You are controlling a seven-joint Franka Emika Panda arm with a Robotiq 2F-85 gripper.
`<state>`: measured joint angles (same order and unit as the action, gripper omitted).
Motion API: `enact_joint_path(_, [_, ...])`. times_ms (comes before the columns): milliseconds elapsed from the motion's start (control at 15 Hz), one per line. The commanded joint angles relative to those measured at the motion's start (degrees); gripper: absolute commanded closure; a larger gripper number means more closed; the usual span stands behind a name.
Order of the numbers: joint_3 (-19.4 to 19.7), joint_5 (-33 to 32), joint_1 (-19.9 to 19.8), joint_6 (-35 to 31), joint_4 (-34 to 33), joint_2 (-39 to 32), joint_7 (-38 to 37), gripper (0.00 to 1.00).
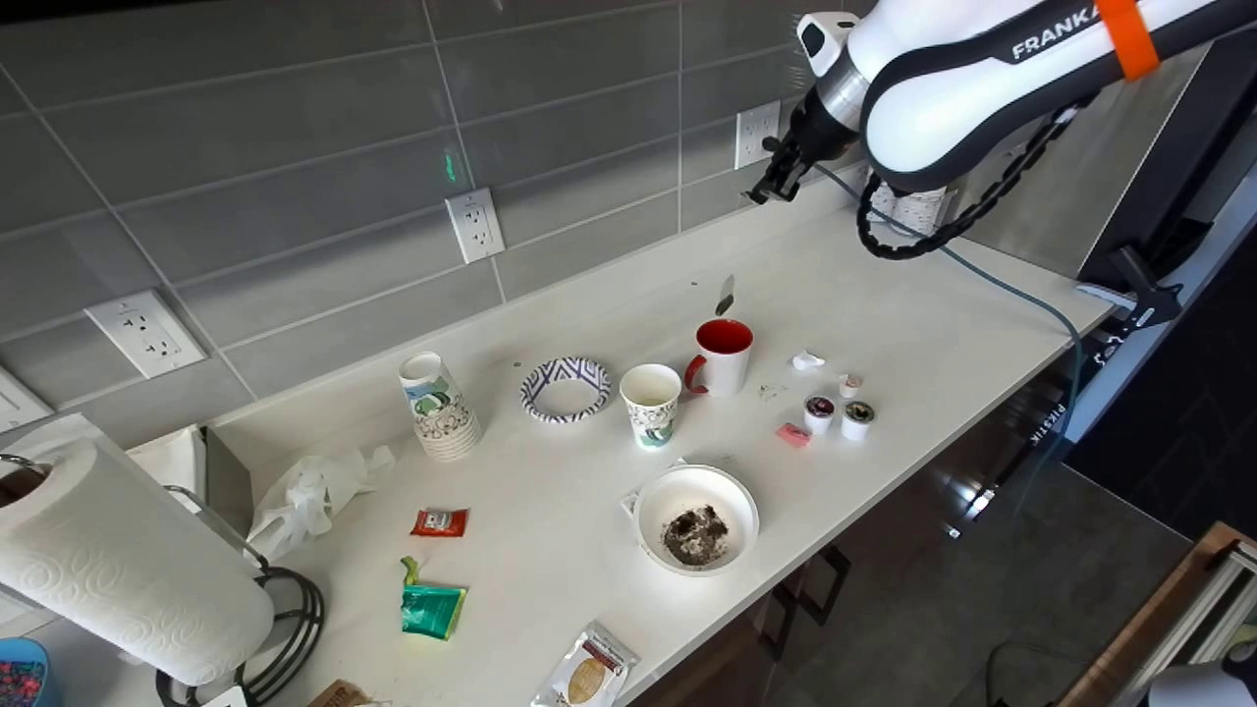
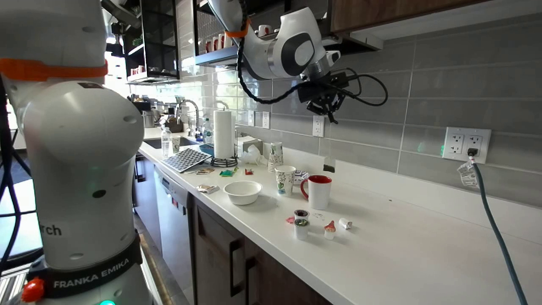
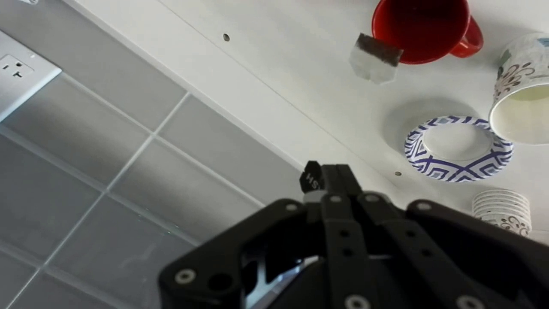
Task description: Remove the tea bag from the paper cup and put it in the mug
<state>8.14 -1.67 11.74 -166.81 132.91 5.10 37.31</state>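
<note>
Against grey tiles (image 2: 368, 137), string (image 2: 330, 142) above the tea bag (image 2: 329, 168) barely shows.

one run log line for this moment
jaws: shut; tea bag: hanging in air, out of paper cup; mug: upright, tea bag not yet inside

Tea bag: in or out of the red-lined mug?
Out: in both exterior views the whole tea bag shows hanging in the air, clear of the red-lined mug.
</note>
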Motion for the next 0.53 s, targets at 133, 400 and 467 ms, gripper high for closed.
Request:
enact_joint_path(133, [-0.42,0.94,0.51,1.5,2.02,0.93,-0.78,1.0])
enact_joint_path(400, [-0.79,0.86,0.75,1.54,2.16,0.91,-0.83,1.0])
enact_joint_path(467, [-0.9,0.76,0.73,1.5,2.16,0.88,-0.9,1.0])
